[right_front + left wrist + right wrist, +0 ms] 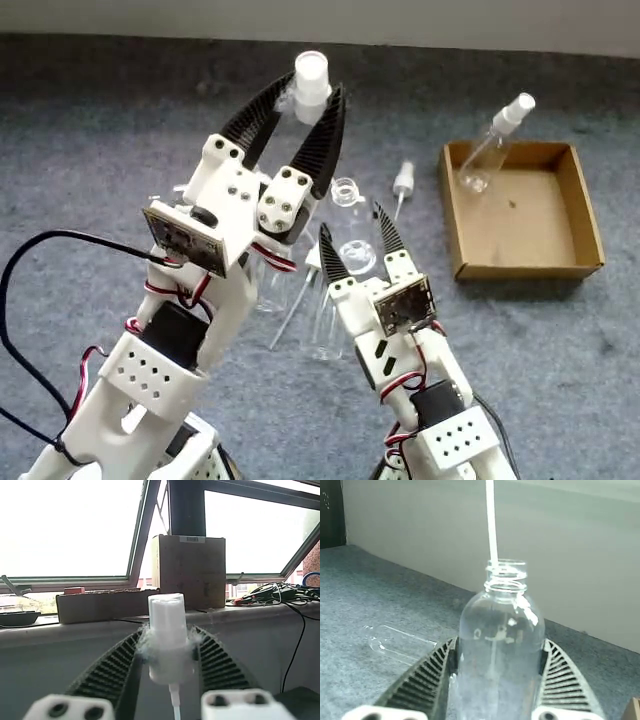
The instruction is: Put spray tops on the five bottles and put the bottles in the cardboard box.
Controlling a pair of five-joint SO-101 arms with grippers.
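My left gripper (311,88) is raised high and shut on a white spray top (311,72), whose thin tube (490,520) hangs straight down. In the left wrist view the spray top (168,630) stands upright between the ribbed fingers (112,667). Below it, my right gripper (352,222) is shut on an upright clear bottle (357,256) with an open neck. In the right wrist view the tube reaches down to the neck of that bottle (500,640). The cardboard box (575,200) lies at the right with one capped bottle (495,145) leaning in it.
A loose spray top (403,181) lies between the held bottle and the box. A clear bottle (395,641) lies on the grey carpet, and another (325,320) lies beside my right arm.
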